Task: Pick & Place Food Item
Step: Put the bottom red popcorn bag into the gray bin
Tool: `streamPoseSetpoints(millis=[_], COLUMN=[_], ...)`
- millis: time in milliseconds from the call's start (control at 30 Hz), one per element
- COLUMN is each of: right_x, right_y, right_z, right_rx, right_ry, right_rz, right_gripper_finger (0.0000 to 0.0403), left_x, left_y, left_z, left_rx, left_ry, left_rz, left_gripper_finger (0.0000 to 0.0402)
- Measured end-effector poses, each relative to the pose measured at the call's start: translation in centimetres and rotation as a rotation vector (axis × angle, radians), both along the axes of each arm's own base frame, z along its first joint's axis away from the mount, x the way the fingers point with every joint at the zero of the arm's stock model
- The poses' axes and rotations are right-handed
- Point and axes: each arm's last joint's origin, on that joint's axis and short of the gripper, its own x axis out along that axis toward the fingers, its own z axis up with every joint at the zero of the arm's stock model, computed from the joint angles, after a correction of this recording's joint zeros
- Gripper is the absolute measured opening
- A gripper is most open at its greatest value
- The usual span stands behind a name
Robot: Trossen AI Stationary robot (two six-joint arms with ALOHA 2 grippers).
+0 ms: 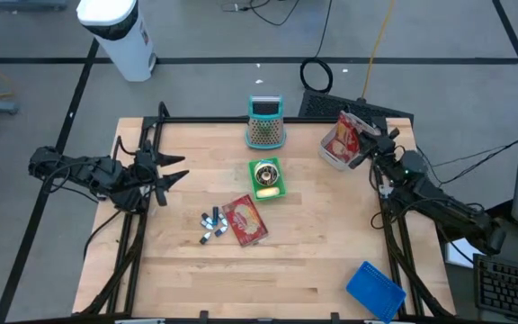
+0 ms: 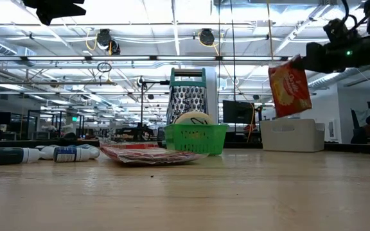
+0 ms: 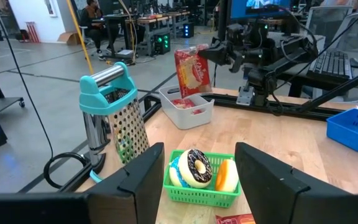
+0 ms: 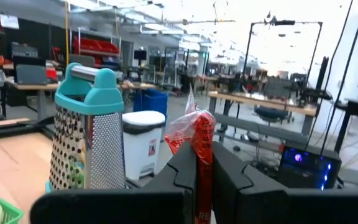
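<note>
A red snack bag [image 2: 290,86] hangs from my right gripper [image 2: 305,63], which is shut on it above the white bin [image 2: 292,135] at the table's far right [image 1: 335,155]. In the left wrist view the bag [image 3: 192,70] hangs over the bin [image 3: 186,107]. A second red packet [image 1: 244,220] lies flat near the table's middle. A green basket [image 1: 266,177] holds a doughnut and other food. My left gripper [image 1: 171,171] hovers open at the table's left, pointing toward the basket [image 3: 201,180] and touching nothing. My right gripper pinches the bag's upper edge [image 4: 202,134] between its two fingers, at the top corner [image 3: 207,52] nearest the arm. The fingers come about level from the table's right side. The bag hangs below them, slightly tilted, clear of the bin.
A teal-handled metal grater [image 1: 264,123] stands upright at the far edge behind the basket. Several small bottles [image 1: 210,225] lie beside the flat red packet. A blue basket [image 1: 374,290] sits at the near right corner.
</note>
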Motion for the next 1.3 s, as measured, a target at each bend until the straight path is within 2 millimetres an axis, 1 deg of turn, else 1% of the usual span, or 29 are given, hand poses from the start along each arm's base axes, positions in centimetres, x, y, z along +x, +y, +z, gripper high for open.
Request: streamPoseSetpoints(millis=[133,267,333,500,733,1033,1167,1300], right_x=[0.1,-0.1,0.0,0.2,0.7,1.2,1.4,1.6], right_y=[0.0,0.1,0.0,-0.1,-0.5,-0.8,-1.0,-1.1], right_z=[-1.3,-0.7,-1.1,-1.4,-2.5,-3.2,-3.7,-4.2], right_rx=[-0.040,-0.086,-0.058,-0.038,0.045,0.145,0.187,0.214], right_ry=[-0.025,-0.094,-0.061,-0.042,0.036,0.035,0.046,0.093], right_rz=[-0.001,0.000,0.002,0.006,0.007,0.016,0.016,0.012], right_gripper_finger=[0.0009,0.0010,0.0010,0.0010,0.0010,0.0012,0.0012,0.0012], left_x=[0.0,0.0,0.0,0.0,0.0,0.0,0.0,0.0], left_y=[0.0,0.0,0.0,0.0,0.0,0.0,0.0,0.0], left_z=[0.0,0.0,0.0,0.0,0.0,0.0,0.0,0.0], left_rx=[0.000,0.000,0.000,0.000,0.000,0.000,0.000,0.000], left_ry=[-0.001,-0.001,0.000,-0.001,0.000,0.000,0.000,0.000], left_rz=[0.000,0.000,0.000,0.000,0.000,0.000,0.001,0.000], left_gripper_finger=[0.0202,0.0208,0.0209,0.0203,0.0196,0.0208,0.0207,0.0202])
